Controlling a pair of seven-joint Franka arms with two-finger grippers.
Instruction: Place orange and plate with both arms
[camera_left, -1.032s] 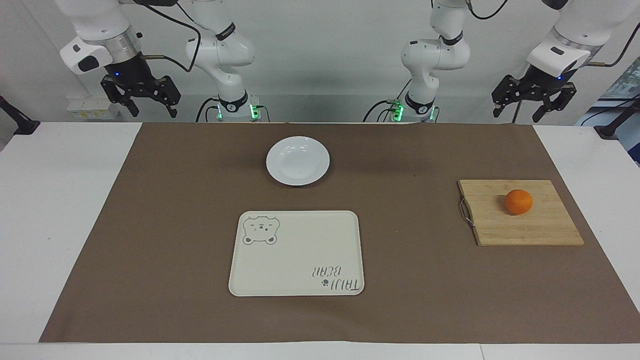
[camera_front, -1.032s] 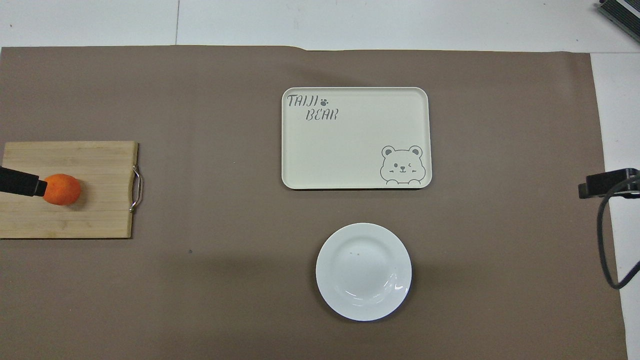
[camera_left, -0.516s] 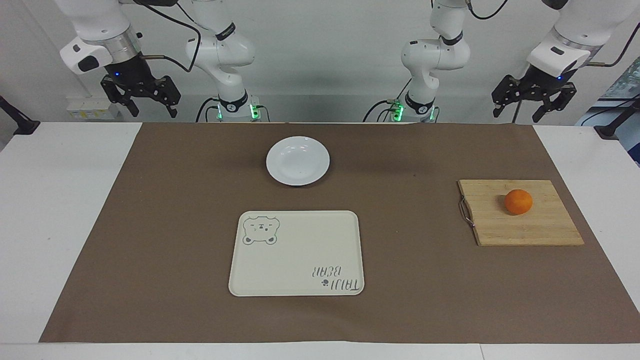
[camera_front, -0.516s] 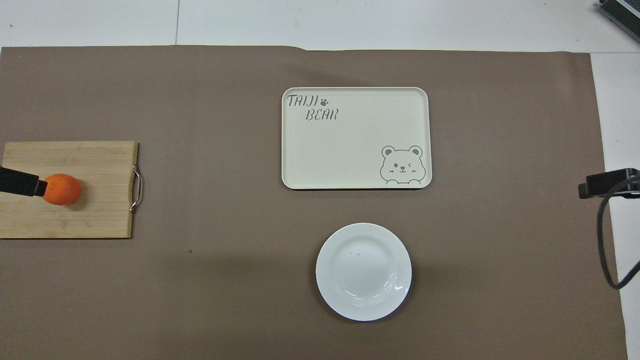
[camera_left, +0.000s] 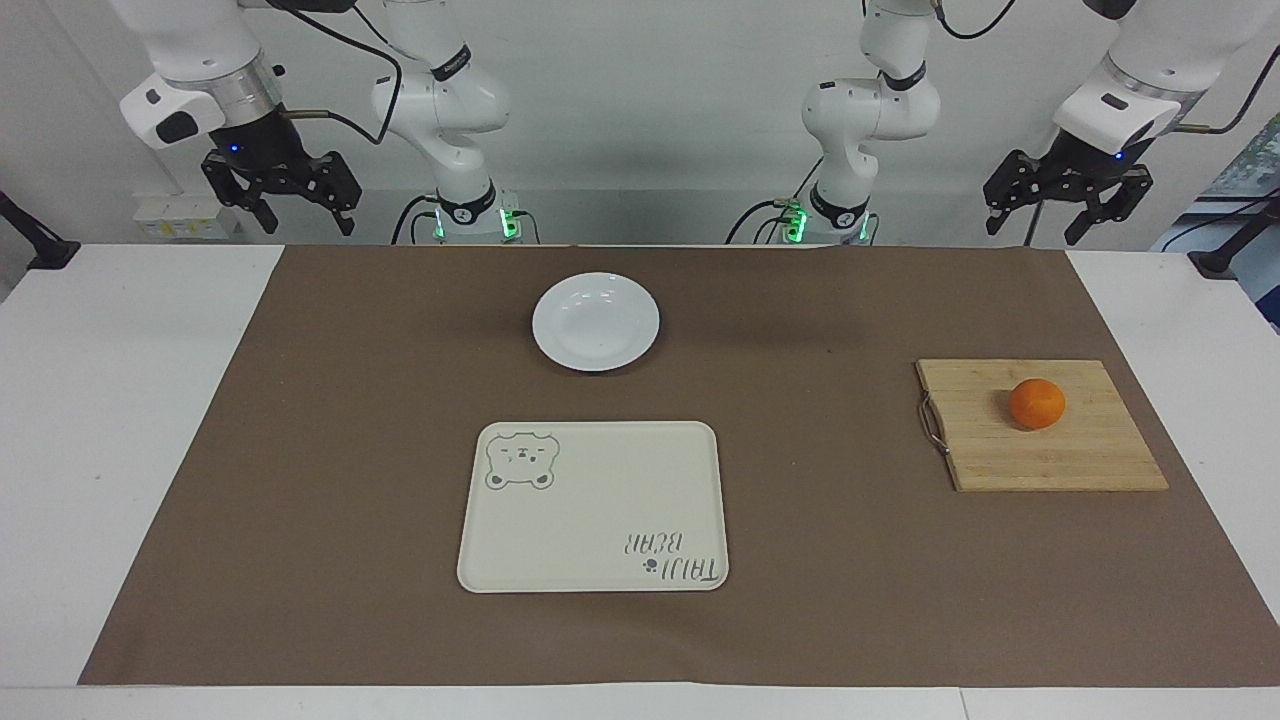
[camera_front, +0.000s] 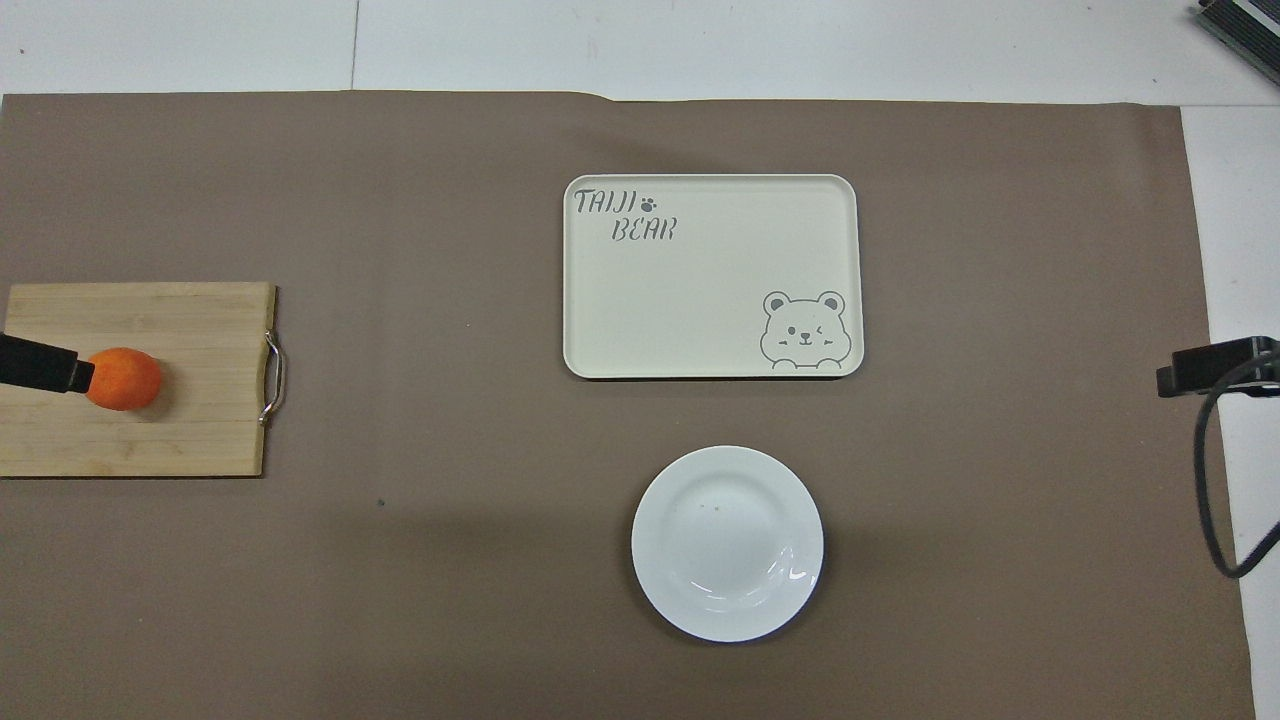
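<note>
The orange (camera_left: 1037, 403) (camera_front: 123, 379) sits on a wooden cutting board (camera_left: 1050, 455) toward the left arm's end of the table. The white plate (camera_left: 596, 321) (camera_front: 727, 542) lies mid-table, nearer to the robots than the cream bear tray (camera_left: 592, 505). My left gripper (camera_left: 1050, 215) hangs open, high over the left arm's end of the table, apart from the orange. My right gripper (camera_left: 303, 215) hangs open the same way at the right arm's end. From overhead, one black left fingertip (camera_front: 40, 365) overlaps the orange's edge.
A brown mat (camera_left: 300, 450) covers most of the white table. The cutting board has a metal handle (camera_left: 931, 425) on its side toward the tray. A black cable (camera_front: 1215, 480) hangs by the right gripper's tip.
</note>
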